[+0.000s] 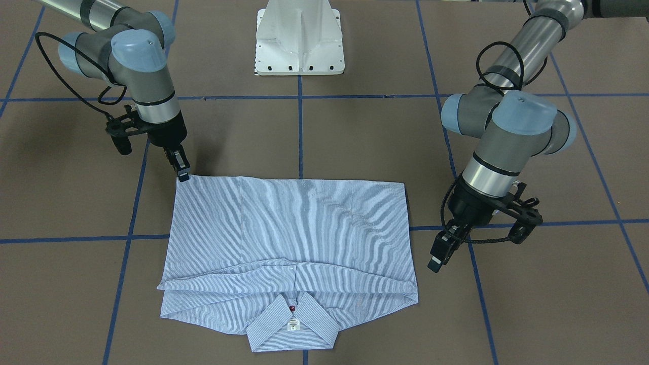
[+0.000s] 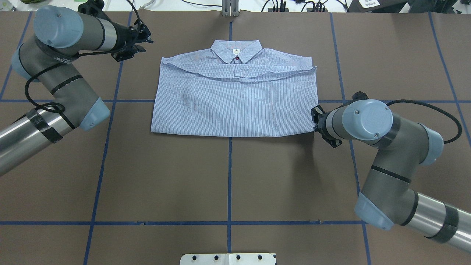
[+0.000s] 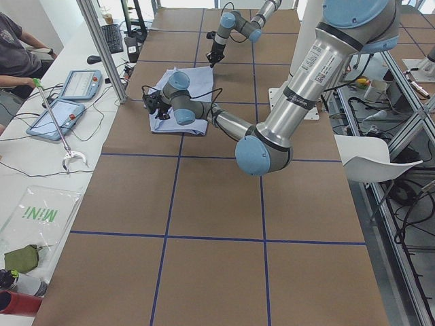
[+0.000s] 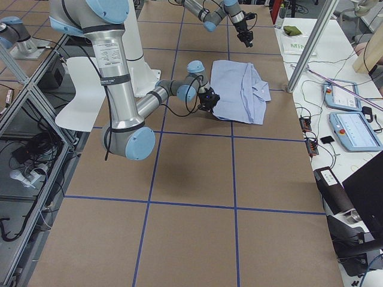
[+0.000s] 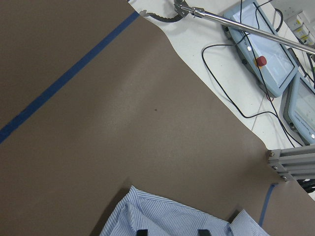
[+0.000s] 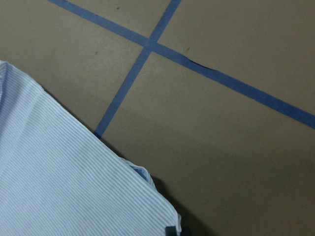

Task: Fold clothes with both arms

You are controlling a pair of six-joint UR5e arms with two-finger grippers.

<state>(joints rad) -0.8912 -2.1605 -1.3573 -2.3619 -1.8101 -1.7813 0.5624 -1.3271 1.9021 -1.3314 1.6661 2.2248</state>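
- The right gripper (image 1: pixel 183 174) has its fingers pressed together on one corner of the shirt (image 1: pixel 289 218). This is the corner nearest the robot on its right side, and it lies low against the table (image 1: pixel 355 142).
- In the right wrist view a single dark tip sits at that corner, where the striped hem ends.
- The left gripper (image 1: pixel 436 261) is spread apart and holds nothing. Its two fingertips (image 5: pixel 142 231) show separately at the bottom of the left wrist view.
- It hangs just beside the shirt's edge on the robot's left, towards the collar end, without touching the cloth.
- The shirt lies flat as a folded rectangle in the middle of the table. Its collar (image 1: pixel 294 327) points away from the robot.
- A dark red button (image 1: pixel 291 307) and the white neck label (image 1: pixel 293 324) face up.
- The right arm (image 1: pixel 147 76) and left arm (image 1: pixel 507 137) reach in from either side of the white pedestal (image 1: pixel 300 40).
- Blue tape lines (image 1: pixel 300 137) cross the brown table.
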